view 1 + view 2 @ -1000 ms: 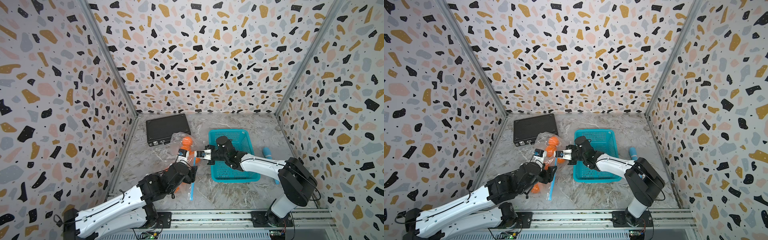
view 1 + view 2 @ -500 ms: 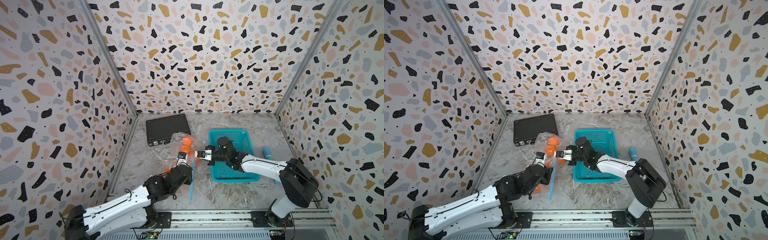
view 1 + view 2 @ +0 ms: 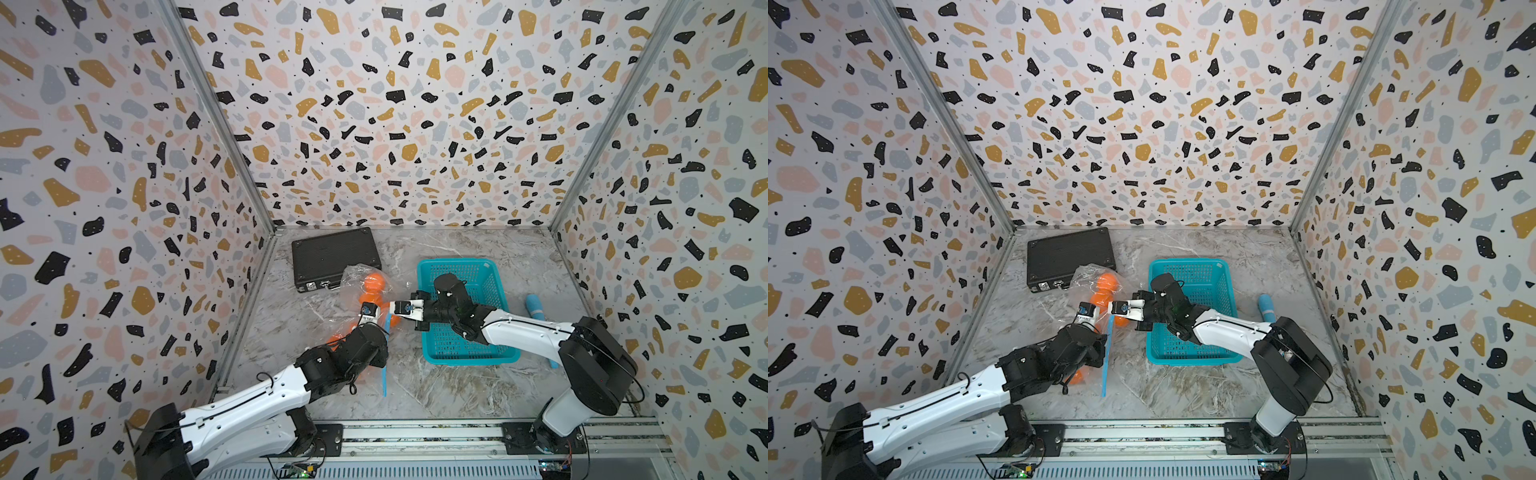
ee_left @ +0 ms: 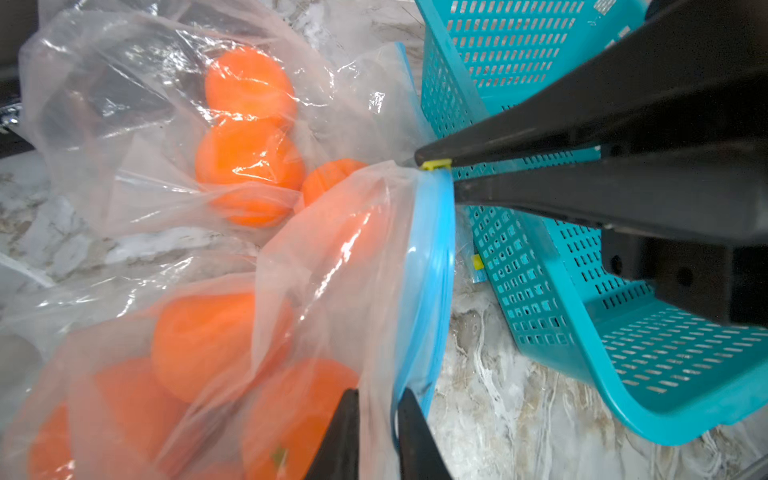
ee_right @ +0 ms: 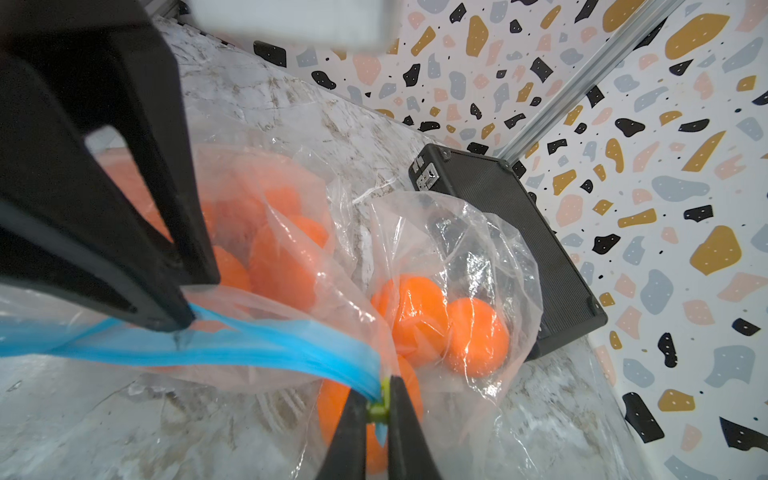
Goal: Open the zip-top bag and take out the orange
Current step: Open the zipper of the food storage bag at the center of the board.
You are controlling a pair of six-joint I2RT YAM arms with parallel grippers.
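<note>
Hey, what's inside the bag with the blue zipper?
Several oranges show through the clear zip-top bag. Their number is unclear: they overlap, and the left arm covers part of the bag from above.

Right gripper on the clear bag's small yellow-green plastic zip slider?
Yes, the right gripper pinches that slider at the blue zip strip's end.

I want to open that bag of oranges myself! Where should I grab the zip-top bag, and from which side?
Pinch the little yellow-green slider at the end of the blue zip strip, coming from the basket side, as the right gripper does. It sticks out like a firm nub, while the film looks floppy. The left gripper pinches the zip-top bag farther along the strip.
</note>
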